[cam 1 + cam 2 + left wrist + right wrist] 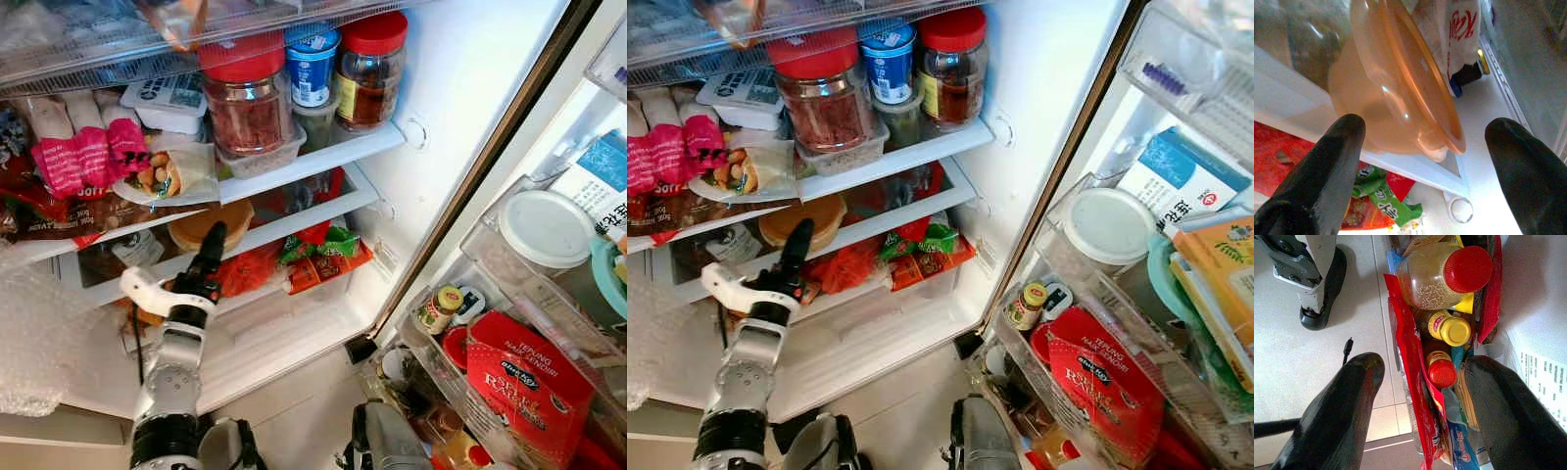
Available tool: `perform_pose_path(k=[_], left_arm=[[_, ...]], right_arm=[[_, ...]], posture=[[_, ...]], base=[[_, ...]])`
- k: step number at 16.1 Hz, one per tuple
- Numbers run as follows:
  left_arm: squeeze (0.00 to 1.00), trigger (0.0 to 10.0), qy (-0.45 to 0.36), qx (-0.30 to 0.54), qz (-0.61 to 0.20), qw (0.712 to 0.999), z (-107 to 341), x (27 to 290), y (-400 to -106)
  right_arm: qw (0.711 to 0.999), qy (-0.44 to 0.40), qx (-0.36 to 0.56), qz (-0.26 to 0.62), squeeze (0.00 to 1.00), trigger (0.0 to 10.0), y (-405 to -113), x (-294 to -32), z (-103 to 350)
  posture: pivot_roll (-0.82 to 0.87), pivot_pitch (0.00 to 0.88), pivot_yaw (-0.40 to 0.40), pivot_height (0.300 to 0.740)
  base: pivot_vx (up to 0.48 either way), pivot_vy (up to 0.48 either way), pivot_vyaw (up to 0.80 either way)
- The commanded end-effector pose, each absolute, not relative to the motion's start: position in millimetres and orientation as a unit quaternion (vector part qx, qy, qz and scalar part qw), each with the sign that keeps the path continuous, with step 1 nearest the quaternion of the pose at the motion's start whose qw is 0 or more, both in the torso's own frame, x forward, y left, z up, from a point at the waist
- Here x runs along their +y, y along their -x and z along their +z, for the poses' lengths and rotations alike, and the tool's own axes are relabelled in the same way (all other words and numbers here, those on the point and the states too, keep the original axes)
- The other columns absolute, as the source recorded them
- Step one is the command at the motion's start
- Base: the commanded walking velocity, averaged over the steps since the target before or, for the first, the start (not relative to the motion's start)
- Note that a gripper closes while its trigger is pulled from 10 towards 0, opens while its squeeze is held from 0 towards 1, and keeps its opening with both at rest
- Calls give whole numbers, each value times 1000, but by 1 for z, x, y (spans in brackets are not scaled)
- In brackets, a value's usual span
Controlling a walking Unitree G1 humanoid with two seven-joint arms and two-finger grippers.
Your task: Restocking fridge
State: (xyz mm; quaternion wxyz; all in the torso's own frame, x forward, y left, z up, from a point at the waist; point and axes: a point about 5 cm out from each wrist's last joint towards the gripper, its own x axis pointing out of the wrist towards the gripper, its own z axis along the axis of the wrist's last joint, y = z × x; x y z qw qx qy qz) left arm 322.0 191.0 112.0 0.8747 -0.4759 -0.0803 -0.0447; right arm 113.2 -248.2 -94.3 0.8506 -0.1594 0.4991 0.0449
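The fridge stands open before me. A tan, lidded round container (pixel 196 227) sits on the lower glass shelf (pixel 294 221). My left gripper (pixel 214 235) reaches up to that shelf's front edge, just in front of the container. In the left wrist view the container (pixel 1396 88) is close ahead, and the gripper (pixel 1426 126) is open with nothing between its black fingers (pixel 1337 161). My right gripper (pixel 1426 364) hangs low beside the door's bottom bin, open and holding nothing, above a red-capped bottle (pixel 1442 372) and a yellow-capped one (pixel 1455 330).
Two red-lidded jars (pixel 245 98) and a blue cup (pixel 312 64) fill the upper shelf. Pink packets (pixel 88 157) lie at the left. Green and red snack packs (pixel 328 257) lie in the drawer. The door bins hold a white-lidded tub (pixel 547 227) and a red box (pixel 524 387).
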Motion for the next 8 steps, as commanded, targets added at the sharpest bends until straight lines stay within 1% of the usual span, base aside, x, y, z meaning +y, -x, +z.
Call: perform_pose_path(k=[1,4,8], left_arm=[[0,10000,481,-65,-54,873,109,185,-324],[0,10000,486,-58,-75,869,115,174,-344],[0,10000,476,-48,-81,874,115,169,-355]], right_arm=[[844,154,511,49,0,10000,-104,-245,-98],[845,153,511,46,0,10000,-104,-244,-98],[845,152,511,43,0,10000,-104,-244,-98]], posture=[[-192,208,-31,643],[-206,205,-23,643],[-216,201,-16,643]], base=[[0,0,0],[0,0,0],[0,0,0]])
